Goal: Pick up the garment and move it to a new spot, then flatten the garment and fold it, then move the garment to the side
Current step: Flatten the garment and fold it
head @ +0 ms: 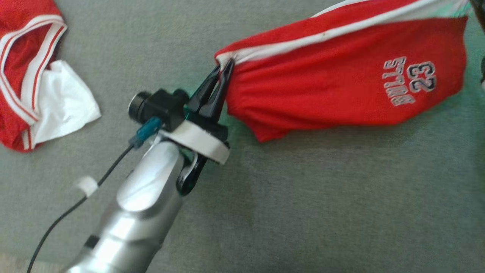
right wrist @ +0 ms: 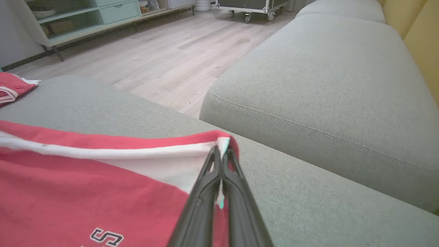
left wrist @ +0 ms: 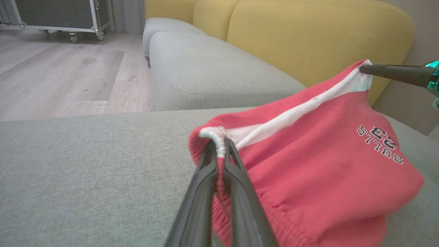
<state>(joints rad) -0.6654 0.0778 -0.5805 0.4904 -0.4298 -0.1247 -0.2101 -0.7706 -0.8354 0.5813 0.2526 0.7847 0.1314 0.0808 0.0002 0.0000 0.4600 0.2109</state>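
Grey cushion (head: 303, 197) spans the work area; red shorts (head: 333, 87) are strung taut over it by the white-trimmed side; my left gripper (head: 224, 70) is pinched on the waistband end, my right gripper (right wrist: 222, 152) on the leg-hem corner; best, I judge, to lower both together with even tension, avoiding twist

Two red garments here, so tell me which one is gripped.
The red shorts printed BULLS 23, pinched at their white-trimmed edge by the left gripper and right gripper; the red striped-trim garment lies ungripped.
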